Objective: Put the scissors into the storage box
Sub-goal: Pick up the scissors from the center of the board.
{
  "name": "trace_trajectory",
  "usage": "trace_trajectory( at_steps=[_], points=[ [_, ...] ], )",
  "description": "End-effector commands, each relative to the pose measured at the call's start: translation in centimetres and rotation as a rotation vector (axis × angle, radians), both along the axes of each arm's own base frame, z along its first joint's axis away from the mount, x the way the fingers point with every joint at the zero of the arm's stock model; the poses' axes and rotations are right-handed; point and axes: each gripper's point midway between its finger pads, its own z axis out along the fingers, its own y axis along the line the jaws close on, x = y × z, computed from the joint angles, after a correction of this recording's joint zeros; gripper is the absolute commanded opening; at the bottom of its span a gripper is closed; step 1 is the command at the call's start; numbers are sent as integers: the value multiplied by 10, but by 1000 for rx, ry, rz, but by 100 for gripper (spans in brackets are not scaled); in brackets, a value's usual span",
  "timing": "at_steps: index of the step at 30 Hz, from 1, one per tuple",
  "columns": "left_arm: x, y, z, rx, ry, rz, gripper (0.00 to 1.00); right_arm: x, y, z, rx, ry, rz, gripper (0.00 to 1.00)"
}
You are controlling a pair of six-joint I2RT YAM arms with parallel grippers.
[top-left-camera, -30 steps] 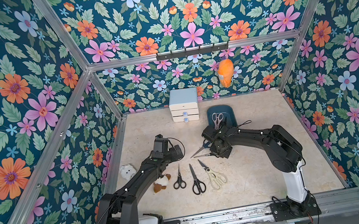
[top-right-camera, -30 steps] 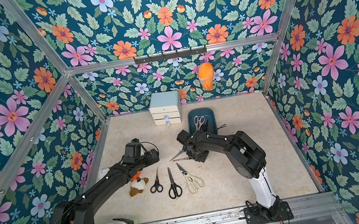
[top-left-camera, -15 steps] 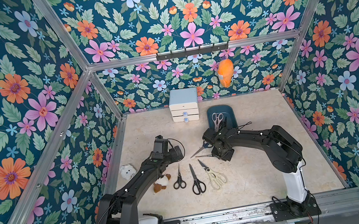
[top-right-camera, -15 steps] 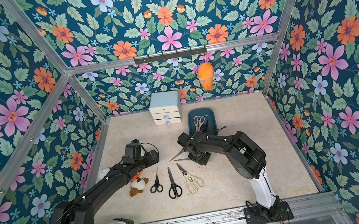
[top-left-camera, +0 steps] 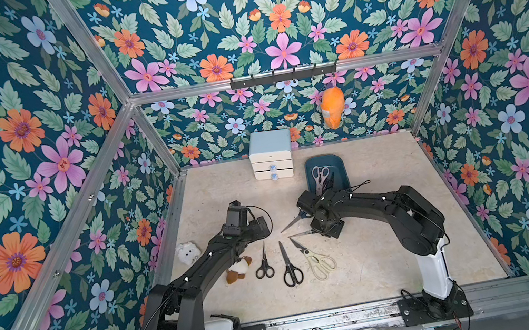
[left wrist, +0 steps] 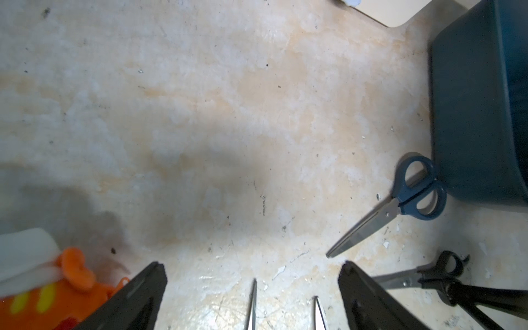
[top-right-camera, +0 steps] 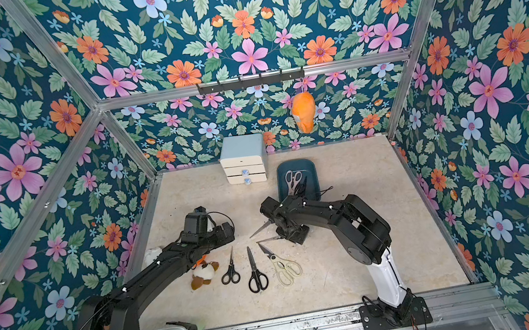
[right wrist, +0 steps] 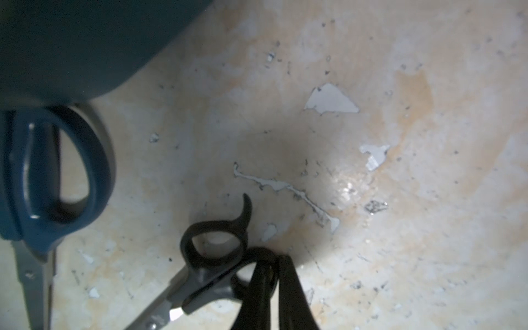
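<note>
The right gripper (right wrist: 271, 288) had its jaws pinched on a handle ring of small black-handled steel scissors (right wrist: 200, 274) lying on the beige bench (right wrist: 400, 114); the left gripper (left wrist: 251, 267) stood with jaws apart.

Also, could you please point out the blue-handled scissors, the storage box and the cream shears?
blue-handled scissors (left wrist: 389, 212): left wrist view, at the pivot.
storage box (left wrist: 471, 114): left wrist view, outer wall.
cream shears (top-left-camera: 306, 252): in a top view, at the pivot.

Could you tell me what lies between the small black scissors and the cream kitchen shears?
A longer black-handled pair of scissors, visible in both top views.
</note>
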Motion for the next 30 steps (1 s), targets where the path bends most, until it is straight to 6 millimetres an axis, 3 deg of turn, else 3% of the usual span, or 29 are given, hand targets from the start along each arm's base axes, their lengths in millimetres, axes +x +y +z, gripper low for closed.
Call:
trace_trajectory(
  at_steps=[1,7,11,20,30],
  points=[
    [2,4,3,19,-17,5,99,-10,-14,-22,-60,43,-22,4],
    [2,4,3,19,-18,7,99,-13,-19,-27,-64,39,-42,0],
    [2,4,4,18,-22,8,99,-9,-18,-19,-48,7,-47,0],
    [6,3,4,21,-28,4,99,7,-13,26,17,-115,-41,0],
    [9,0,3,14,-28,-5,99,1,-20,69,49,-162,-6,0]
  ],
)
